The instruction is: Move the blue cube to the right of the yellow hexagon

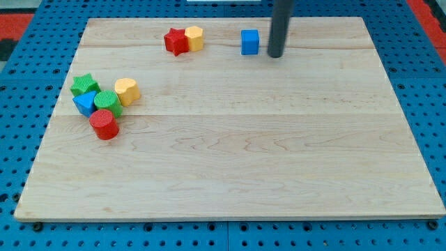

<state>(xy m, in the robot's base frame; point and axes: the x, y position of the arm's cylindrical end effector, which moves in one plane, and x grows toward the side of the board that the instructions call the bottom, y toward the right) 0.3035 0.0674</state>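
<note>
The blue cube [249, 42] sits near the view's top, a little right of centre. The yellow hexagon [194, 37] lies to its left, touching a red star [176, 41] on its own left side. A gap of bare board separates the cube from the hexagon. My tip [275, 55] stands just to the right of the blue cube, close to it; I cannot tell whether it touches.
A cluster at the view's left holds a green star [84, 86], a blue triangle [85, 103], a green cylinder [108, 102], a yellow heart [127, 91] and a red cylinder [104, 125]. The wooden board [230, 174] ends at blue pegboard on all sides.
</note>
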